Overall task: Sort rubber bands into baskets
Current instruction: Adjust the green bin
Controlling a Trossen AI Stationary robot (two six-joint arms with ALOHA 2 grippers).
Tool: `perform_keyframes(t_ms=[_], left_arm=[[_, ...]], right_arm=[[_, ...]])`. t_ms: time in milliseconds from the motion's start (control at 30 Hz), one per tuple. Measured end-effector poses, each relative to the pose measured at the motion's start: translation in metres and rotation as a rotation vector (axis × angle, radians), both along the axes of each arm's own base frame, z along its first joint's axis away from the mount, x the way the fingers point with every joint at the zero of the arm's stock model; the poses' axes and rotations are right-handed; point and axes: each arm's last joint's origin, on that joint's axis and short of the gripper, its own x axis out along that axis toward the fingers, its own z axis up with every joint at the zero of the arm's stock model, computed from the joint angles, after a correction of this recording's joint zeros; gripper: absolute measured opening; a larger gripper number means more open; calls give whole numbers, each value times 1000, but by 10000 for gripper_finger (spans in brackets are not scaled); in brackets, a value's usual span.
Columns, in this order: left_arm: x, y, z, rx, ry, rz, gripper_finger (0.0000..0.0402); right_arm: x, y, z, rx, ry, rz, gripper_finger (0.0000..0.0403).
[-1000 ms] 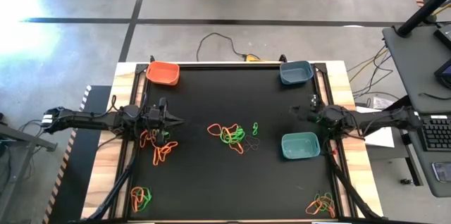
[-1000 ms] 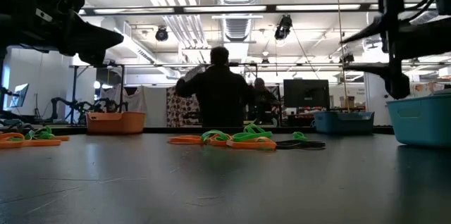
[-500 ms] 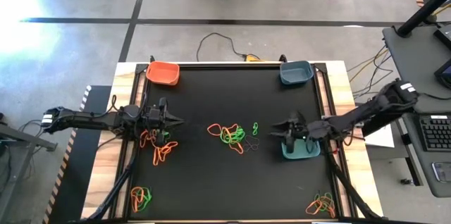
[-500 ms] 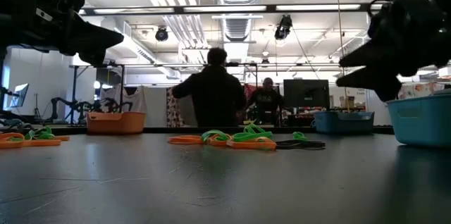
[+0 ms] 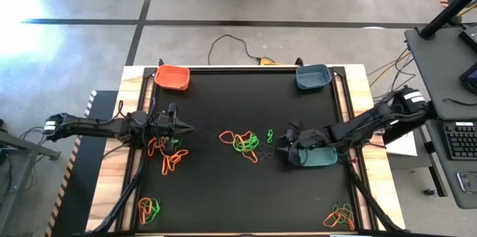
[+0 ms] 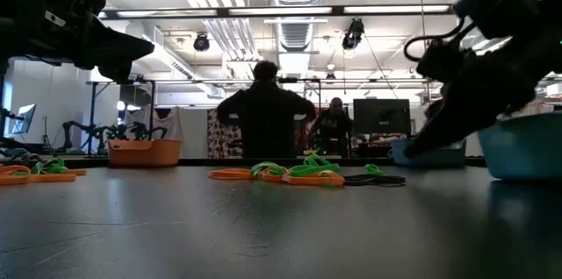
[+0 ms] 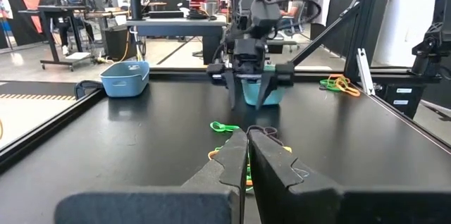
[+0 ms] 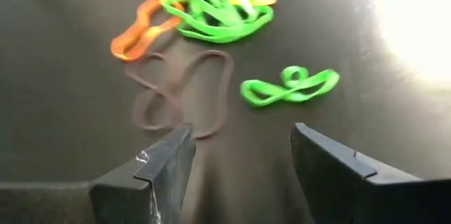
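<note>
Right claw [image 5: 284,146]: reaches over the black tabletop [image 5: 223,185] from the right side, positioned just beside the teal basket [image 5: 319,156] and between it and the central cluster of rubber bands [image 5: 242,143]. Its two fingers [image 8: 151,171] stand well apart and hold nothing. In the right wrist view, a dark brown band [image 8: 180,90] and a single green band [image 8: 289,86] lie on the surface directly ahead of the fingers, with orange and green loops tangled beyond them.

Left claw [image 5: 186,127]: sits at the left side of the tabletop, closed with the fingers pressed together and nothing visible between them. An orange and green pile [image 5: 168,153] lies just beside it.

Baskets: the orange basket [image 5: 173,77] stands at the far left corner, the blue basket [image 5: 312,77] at the far right corner. Contents of all three cannot be determined.

Further band piles: one at the near left corner [image 5: 148,209], one at the near right corner [image 5: 340,216].

Background, low view: a person [image 6: 265,121] stands beyond the far edge, back to the camera.
</note>
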Motion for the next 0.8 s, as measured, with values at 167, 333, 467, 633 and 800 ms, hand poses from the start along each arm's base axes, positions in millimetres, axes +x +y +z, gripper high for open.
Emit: perform_keyframes(t_ms=[167, 333, 467, 633, 800], left_arm=[[0, 0, 0, 0, 2, 0, 2], [0, 0, 0, 0, 2, 0, 2], [0, 0, 0, 0, 3, 0, 2], [0, 0, 0, 0, 4, 0, 2], [0, 0, 0, 0, 4, 0, 2]], right_arm=[[20, -18, 3, -119, -13, -48, 224], [37, -24, 12, -45, 41, -8, 224], [41, -25, 25, -104, 170, -30, 224], [39, -31, 48, -192, 333, -181, 224], [29, -44, 63, -157, 531, -259, 224]])
